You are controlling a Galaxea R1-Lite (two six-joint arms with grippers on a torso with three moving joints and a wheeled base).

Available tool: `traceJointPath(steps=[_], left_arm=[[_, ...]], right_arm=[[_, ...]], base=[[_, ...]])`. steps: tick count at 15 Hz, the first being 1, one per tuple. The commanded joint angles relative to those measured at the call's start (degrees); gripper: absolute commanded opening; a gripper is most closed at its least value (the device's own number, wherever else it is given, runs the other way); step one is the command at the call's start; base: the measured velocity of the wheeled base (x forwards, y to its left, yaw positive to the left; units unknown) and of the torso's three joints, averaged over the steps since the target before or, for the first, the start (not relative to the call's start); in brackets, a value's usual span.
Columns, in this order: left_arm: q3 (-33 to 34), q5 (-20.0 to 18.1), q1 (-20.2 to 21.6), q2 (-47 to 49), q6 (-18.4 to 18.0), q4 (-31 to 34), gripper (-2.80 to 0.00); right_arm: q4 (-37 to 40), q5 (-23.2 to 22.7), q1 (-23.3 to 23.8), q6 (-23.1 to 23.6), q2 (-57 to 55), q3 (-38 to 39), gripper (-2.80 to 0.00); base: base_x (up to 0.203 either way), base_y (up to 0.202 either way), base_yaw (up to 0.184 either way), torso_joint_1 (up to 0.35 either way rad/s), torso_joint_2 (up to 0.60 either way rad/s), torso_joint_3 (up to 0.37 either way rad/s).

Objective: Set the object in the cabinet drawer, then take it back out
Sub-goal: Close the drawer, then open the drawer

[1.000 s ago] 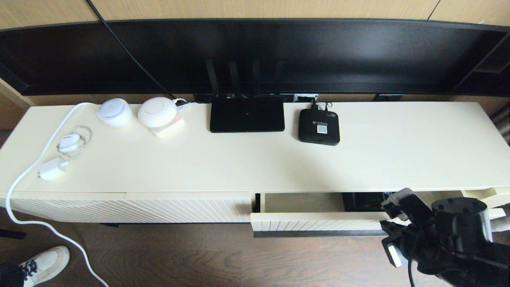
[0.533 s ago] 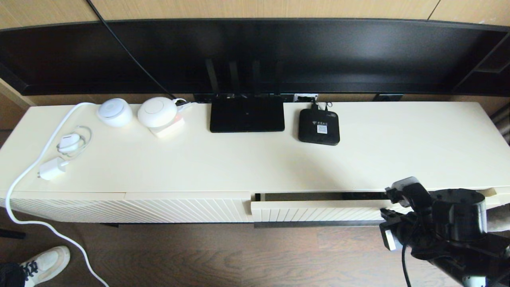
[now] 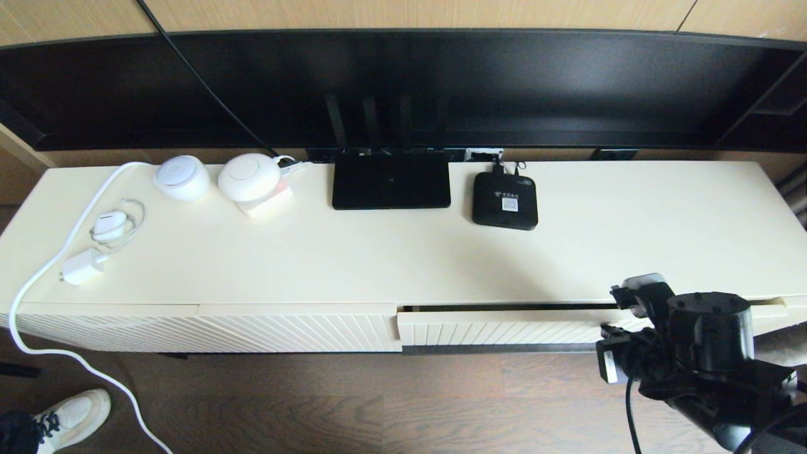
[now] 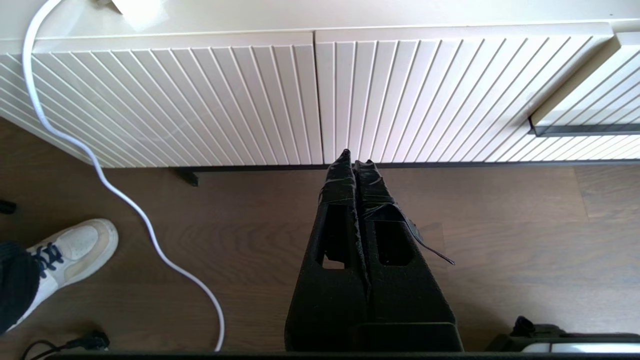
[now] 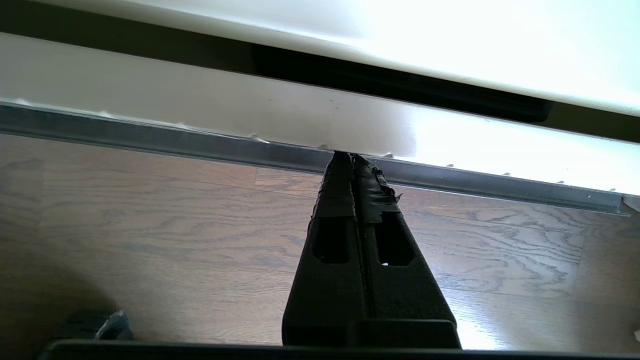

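Observation:
The cabinet drawer (image 3: 504, 328) is a wide cream one with a ribbed front and a dark handle strip (image 5: 150, 140) along its lower edge. It stands nearly closed, with only a thin dark slit left under the cabinet top (image 3: 441, 265). My right gripper (image 5: 350, 156) is shut, and its tips press against the drawer front (image 5: 200, 105) just under its upper edge, towards its right end. The object is hidden from every view. My left gripper (image 4: 356, 160) is shut and empty, high above the floor before the left ribbed panels (image 4: 250, 100).
On the cabinet top stand a flat black router (image 3: 391, 181), a small black set-top box (image 3: 504, 200), two white round devices (image 3: 182, 177), and a charger (image 3: 82, 267) with a white cable trailing to the floor. A person's shoe (image 3: 69, 416) is at the lower left.
The drawer has slid inward from about a hand's width open to nearly closed. My right gripper has moved toward the cabinet with it, and the dark shape inside the drawer still shows through the slit.

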State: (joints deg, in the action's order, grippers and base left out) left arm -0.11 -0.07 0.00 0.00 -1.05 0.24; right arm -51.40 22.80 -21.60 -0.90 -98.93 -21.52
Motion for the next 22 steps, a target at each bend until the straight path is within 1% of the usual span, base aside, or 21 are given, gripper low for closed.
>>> traceJointPath(steps=[1,3,5,8,9,11,14,15,16,18,20,21,22], left_arm=[[0.0,0.0,0.0,0.1,0.0,0.0,-2.80],[0.0,0.0,0.0,0.1,0.0,0.0,-2.80],[0.0,0.0,0.0,0.1,0.0,0.0,-2.80],[0.0,0.0,0.0,0.1,0.0,0.0,-2.80],[-0.1,0.0,0.0,0.1,0.0,0.0,-2.80],[0.0,0.0,0.0,0.1,0.0,0.0,-2.80],[0.0,0.0,0.0,0.1,0.0,0.0,-2.80],[0.0,0.0,0.0,0.1,0.0,0.0,-2.80],[0.0,0.0,0.0,0.1,0.0,0.0,-2.80],[0.0,0.0,0.0,0.1,0.0,0.0,-2.80],[0.0,0.0,0.0,0.1,0.0,0.0,-2.80],[0.0,0.0,0.0,0.0,0.0,0.0,-2.80],[0.0,0.0,0.0,0.1,0.0,0.0,-2.80]], right_arm=[[-0.2,0.2,0.0,-0.1,-0.2,0.0,-2.80],[0.1,0.2,0.0,0.2,0.9,0.7,-2.80],[1.4,-0.3,-0.2,1.0,5.1,1.9,-2.80],[7.2,-1.7,-0.7,4.5,14.5,3.9,-2.80],[9.9,-2.1,-1.0,5.6,17.3,4.4,-2.80],[17.7,-2.9,-1.1,8.3,22.5,4.9,-2.80],[31.7,-6.4,-1.2,12.7,30.7,3.4,-2.80],[34.0,-7.6,-1.8,15.7,32.8,2.8,-2.80],[35.7,-8.5,-2.6,19.9,34.3,2.6,-2.80],[39.2,-9.1,-4.0,27.6,37.1,4.2,-2.80],[42.7,-9.3,-4.2,37.8,38.7,6.1,-2.80],[43.6,-9.3,-4.2,41.1,38.9,7.1,-2.80],[44.3,-9.4,-4.2,46.0,38.6,7.6,-2.80]], base=[[0.000,0.000,0.000,0.000,0.00,0.000],[0.000,0.000,0.000,0.000,0.00,0.000],[0.000,0.000,0.000,0.000,0.00,0.000],[0.000,0.000,0.000,0.000,0.00,0.000],[0.000,0.000,0.000,0.000,0.00,0.000],[0.000,0.000,0.000,0.000,0.00,0.000],[0.000,0.000,0.000,0.000,0.00,0.000],[0.000,0.000,0.000,0.000,0.00,0.000],[0.000,0.000,0.000,0.000,0.00,0.000],[0.000,0.000,0.000,0.000,0.00,0.000],[0.000,0.000,0.000,0.000,0.00,0.000],[0.000,0.000,0.000,0.000,0.00,0.000],[0.000,0.000,0.000,0.000,0.00,0.000]])
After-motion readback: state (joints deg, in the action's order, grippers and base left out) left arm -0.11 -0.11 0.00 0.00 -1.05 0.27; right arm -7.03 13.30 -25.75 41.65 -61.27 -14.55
